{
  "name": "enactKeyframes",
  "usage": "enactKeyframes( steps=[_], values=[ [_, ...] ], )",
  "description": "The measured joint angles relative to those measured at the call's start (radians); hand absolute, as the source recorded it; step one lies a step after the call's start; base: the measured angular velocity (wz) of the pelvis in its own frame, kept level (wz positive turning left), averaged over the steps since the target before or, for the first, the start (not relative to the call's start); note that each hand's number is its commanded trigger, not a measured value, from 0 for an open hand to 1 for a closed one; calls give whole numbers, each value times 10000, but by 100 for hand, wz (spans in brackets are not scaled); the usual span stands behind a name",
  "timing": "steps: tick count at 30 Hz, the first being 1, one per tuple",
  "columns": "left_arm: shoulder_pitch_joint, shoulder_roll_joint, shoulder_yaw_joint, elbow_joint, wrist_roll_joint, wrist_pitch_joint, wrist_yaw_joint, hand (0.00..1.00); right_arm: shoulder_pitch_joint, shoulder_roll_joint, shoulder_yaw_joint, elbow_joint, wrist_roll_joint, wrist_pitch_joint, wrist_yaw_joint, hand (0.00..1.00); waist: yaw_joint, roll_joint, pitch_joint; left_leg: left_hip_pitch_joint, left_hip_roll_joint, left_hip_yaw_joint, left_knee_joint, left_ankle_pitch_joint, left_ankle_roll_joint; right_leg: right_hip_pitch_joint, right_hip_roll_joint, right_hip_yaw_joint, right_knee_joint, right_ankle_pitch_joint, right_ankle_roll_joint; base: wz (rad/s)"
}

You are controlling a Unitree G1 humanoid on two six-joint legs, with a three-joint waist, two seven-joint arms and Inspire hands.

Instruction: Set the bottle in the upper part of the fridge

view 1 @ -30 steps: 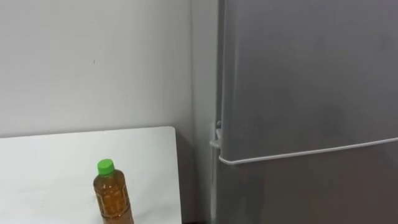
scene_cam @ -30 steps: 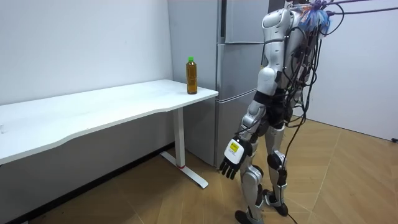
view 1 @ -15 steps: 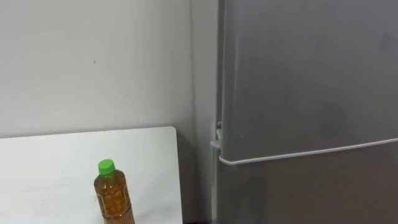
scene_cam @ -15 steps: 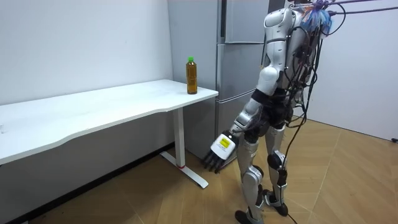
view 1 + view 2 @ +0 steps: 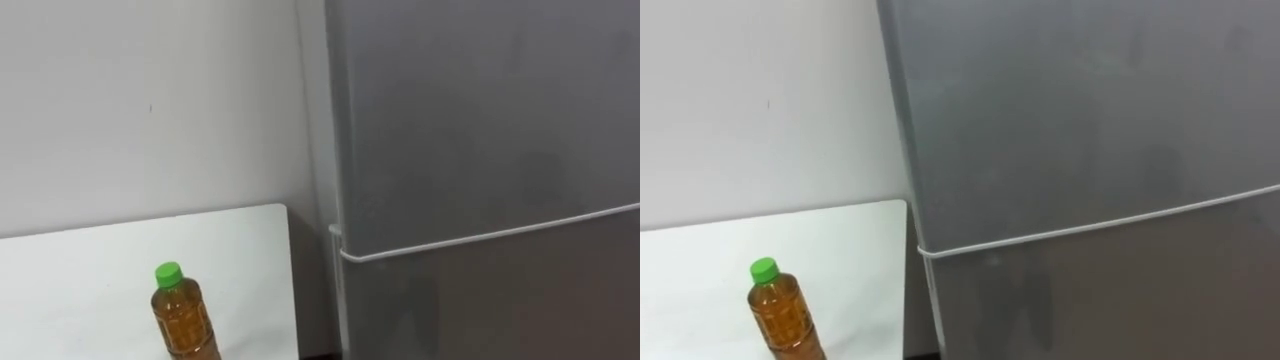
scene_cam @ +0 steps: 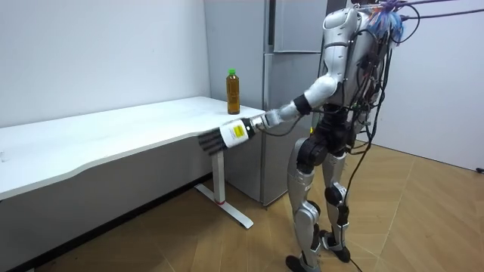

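This is a plain indoor room, more a test space or office than a home kitchen. The walls (image 6: 91, 53) are plain and pale grey-white. A long white table (image 6: 113, 136) of the office-desk kind, with a curved front edge and a white metal leg (image 6: 219, 177), stands along one wall. In the corner just beside its end stands a tall grey fridge (image 6: 287, 83) with three doors, the seams (image 5: 480, 235) between them running across its front. The floor (image 6: 423, 219) is light wood laid in a herringbone pattern.
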Motion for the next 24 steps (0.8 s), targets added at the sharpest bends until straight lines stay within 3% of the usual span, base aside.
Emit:
enactKeyframes(
  steps=[4, 7, 9, 15, 20, 24],
  values=[
    [-132, 133, 224, -2205, 5, -136, 408, 0, -4, 64, -34, 36, -35, -5, -150, 0, 72, -90, -32, 14, 1, -22, -8, 4, -2, -4, 1, 16, 9, 0, 0, 0],
    [-602, 394, 627, -3612, -4, -142, 680, 0, 50, 71, -35, 20, -50, -2, -178, 0, 147, -116, -8, 12, 0, -16, -7, 5, -2, -10, 3, 17, 4, 3, -3, 0],
    [-1038, 412, 932, -4531, 6, -186, 979, 0, 101, 74, -34, 44, -55, 4, -195, 0, 154, -115, -6, 8, 0, -33, -1, 4, -2, -17, 1, 7, 11, 6, -4, 0],
    [-1104, 426, 998, -6501, -1, -195, 1305, 0, 31, 122, -120, 43, -33, 100, -190, 0, -57, -81, -3, -13, 0, -63, 9, 4, -2, 2, 17, 17, -5, 7, -5, 2],
    [-1592, 426, 895, -7481, -349, -171, 845, 0, 38, 128, -128, 0, 105, 223, -164, 0, -99, 59, 40, -20, -3, -35, 10, 4, -1, 9, 14, 77, 4, 9, -5, 0],
    [-1855, 390, 284, -8142, -497, -84, 238, 0, -103, 212, -106, -6, 174, 230, -121, 0, -450, 51, 37, -55, -10, -130, 7, 8, -3, 6, 10, -20, 6, 8, -4, 7]
  ],
)
